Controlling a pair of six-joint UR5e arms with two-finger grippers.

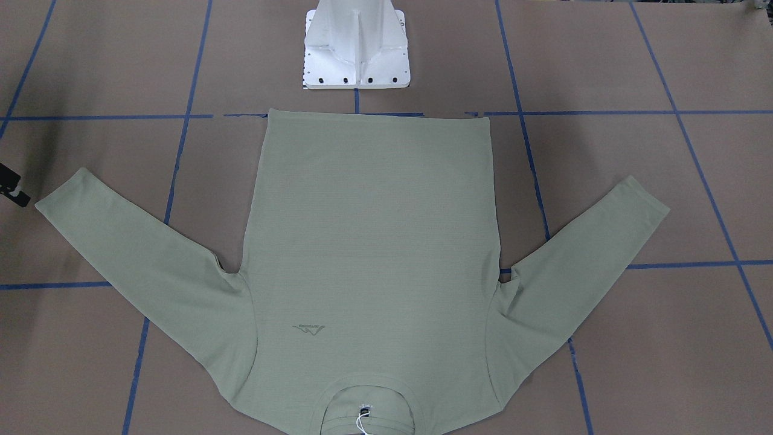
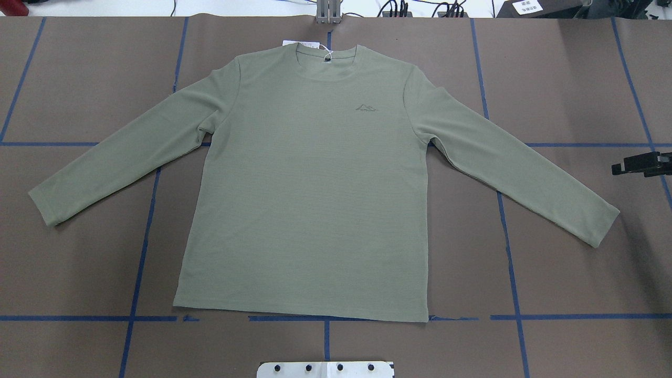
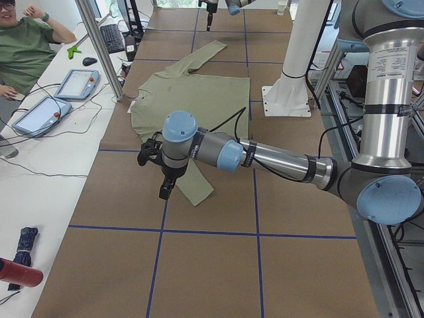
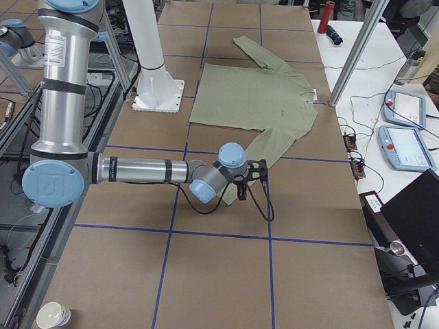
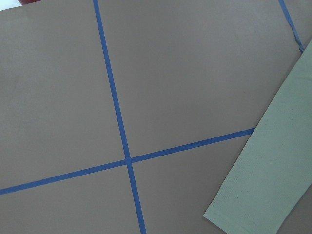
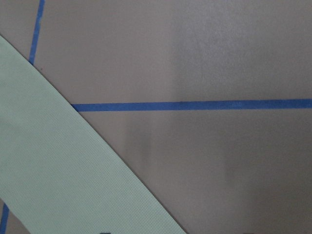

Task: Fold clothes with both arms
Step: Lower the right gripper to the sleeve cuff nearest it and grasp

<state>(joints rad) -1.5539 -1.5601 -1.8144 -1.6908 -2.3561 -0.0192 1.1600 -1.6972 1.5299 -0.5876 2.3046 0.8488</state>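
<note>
The pale sage-green long-sleeved shirt [image 2: 310, 199] lies flat and face up on the brown table, sleeves spread, collar away from the robot. Its white hang tag [image 2: 302, 44] lies beside the collar. My right gripper [image 2: 638, 164] hovers beyond the right sleeve's cuff [image 2: 604, 226], apart from it; its jaws look apart and empty. It also shows at the edge of the front-facing view [image 1: 15, 188]. My left gripper [image 3: 165, 189] shows only in the exterior left view, above the left cuff [image 3: 199, 192]; it is open and empty. The wrist views show sleeve cloth [image 5: 263, 195] [image 6: 58, 165] below.
The white pedestal base [image 1: 356, 48] stands just behind the shirt's hem. Blue tape lines [image 2: 139, 252] grid the table. Teach pendants [image 3: 73, 83] and an operator [image 3: 23, 53] are at the far side. A paper cup [image 4: 53, 315] stands on the table near its edge.
</note>
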